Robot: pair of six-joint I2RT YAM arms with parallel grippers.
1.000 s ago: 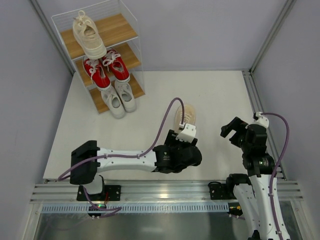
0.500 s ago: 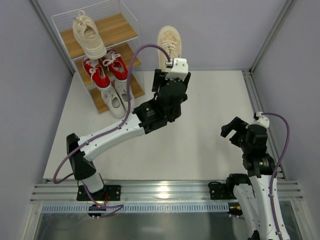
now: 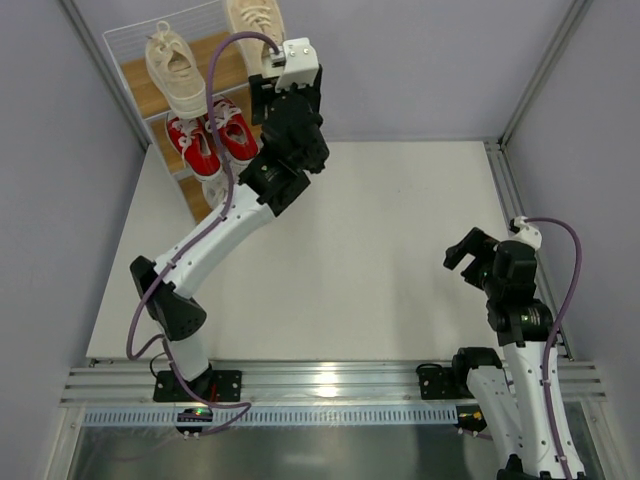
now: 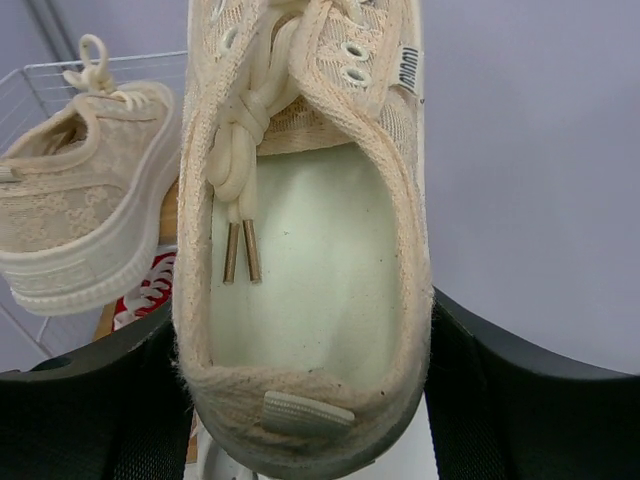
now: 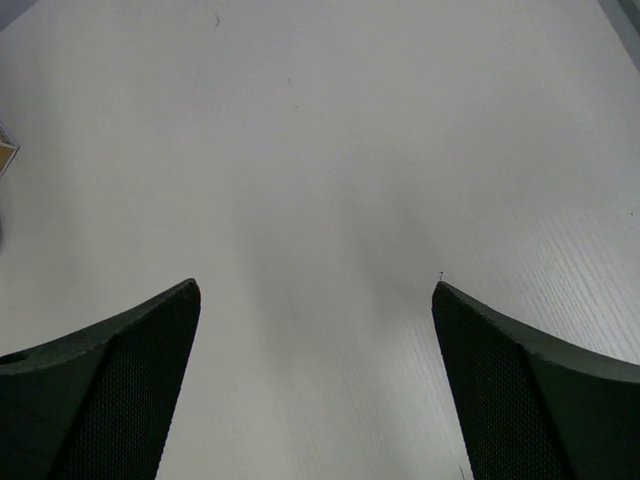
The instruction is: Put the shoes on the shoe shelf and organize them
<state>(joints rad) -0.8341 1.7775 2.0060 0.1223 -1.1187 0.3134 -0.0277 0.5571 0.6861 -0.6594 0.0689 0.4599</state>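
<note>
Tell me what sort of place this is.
Probably a robot lab test cell: a white table boxed in by plain grey panels, left arm and right arm bolted to an aluminium rail, a small shoe shelf.

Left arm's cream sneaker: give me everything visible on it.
The cream-beige sneaker is a low lace-up of woven, mesh-like fabric with metal eyelets, knotted cream laces with metal tips, a pale insole and a heel tab. The left gripper holds it in the air, with black fingers on both sides of the heel. The toe points away from the wrist, by the right side of the shoe shelf's top tier, beside its mate.
</note>
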